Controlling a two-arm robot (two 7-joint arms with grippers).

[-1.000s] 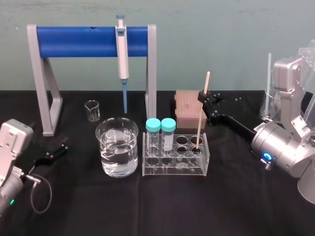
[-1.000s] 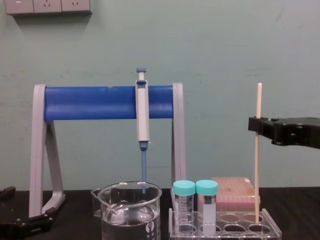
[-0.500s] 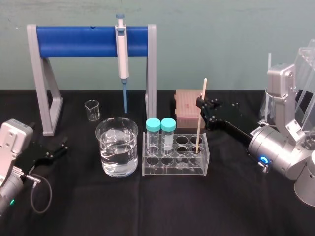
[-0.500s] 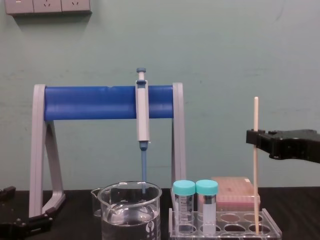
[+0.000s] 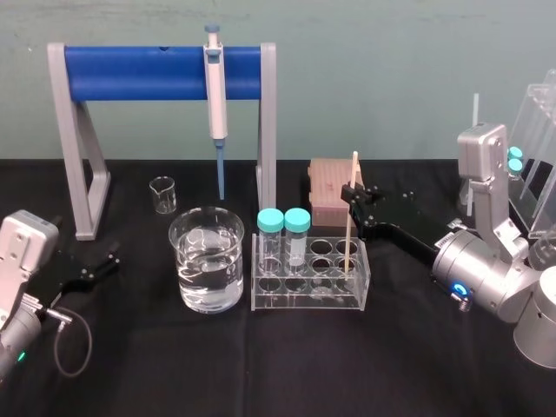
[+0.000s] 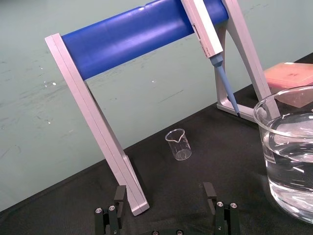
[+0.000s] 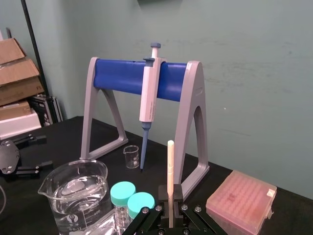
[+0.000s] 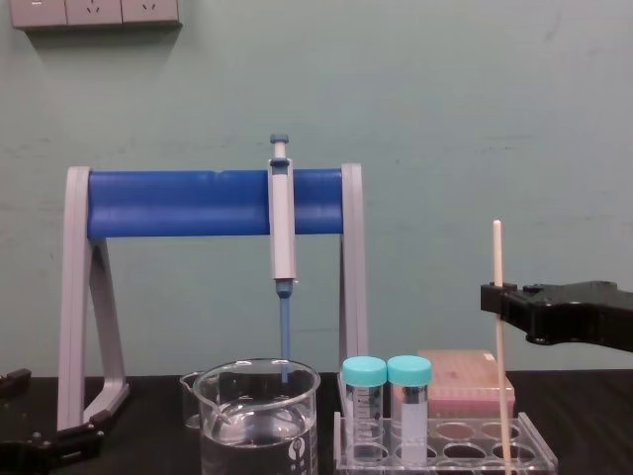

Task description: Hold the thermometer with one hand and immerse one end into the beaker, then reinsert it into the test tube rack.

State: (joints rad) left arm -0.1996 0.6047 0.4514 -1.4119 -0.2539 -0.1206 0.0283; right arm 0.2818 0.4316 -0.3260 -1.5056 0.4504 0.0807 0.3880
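My right gripper (image 5: 354,193) is shut on the thermometer (image 5: 350,217), a thin cream rod held upright, gripping it below its top. The rod's lower end stands inside a hole at the right end of the clear test tube rack (image 5: 287,300). From the chest the thermometer (image 8: 499,346) drops from the right gripper (image 8: 495,297) into the rack (image 8: 465,455). In the right wrist view the rod (image 7: 170,166) rises between the fingers. The beaker (image 5: 207,259), part full of water, stands left of the rack. My left gripper (image 5: 87,269) rests open on the table at the far left.
Two teal-capped tubes (image 5: 284,239) stand in the rack's left end. A blue and grey stand (image 5: 161,74) holds a pipette (image 5: 215,104) behind the beaker, with a small beaker (image 5: 162,195) beneath. A pink box (image 5: 330,201) sits behind the rack. Clear labware (image 5: 539,174) stands at the far right.
My right gripper has come down and slightly left with the thermometer, so the rod's lower end sits deeper in the rack hole. The left arm has not moved.
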